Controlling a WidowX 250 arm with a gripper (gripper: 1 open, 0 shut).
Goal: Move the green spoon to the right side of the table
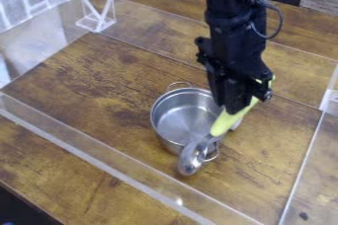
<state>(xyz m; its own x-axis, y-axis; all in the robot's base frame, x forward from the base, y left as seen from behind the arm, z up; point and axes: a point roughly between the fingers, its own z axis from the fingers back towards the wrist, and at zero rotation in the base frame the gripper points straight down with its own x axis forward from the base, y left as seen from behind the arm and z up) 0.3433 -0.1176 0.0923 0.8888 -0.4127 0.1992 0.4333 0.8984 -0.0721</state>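
Observation:
The green spoon (230, 120) hangs tilted in the air, its yellow-green handle pinched near the middle. Its small silver bowl (195, 158) points down toward the front, just past the pot's near rim. My gripper (242, 103) is shut on the middle of the handle, with the black arm rising above it toward the back. The spoon is over the right front edge of the silver pot (168, 115), right of centre on the brown wood table (93, 71).
Low clear acrylic walls (106, 170) edge the tabletop at the front and along the right side. A white wire stand (95, 14) sits beyond the back left wall. Bare wood lies to the right of the pot.

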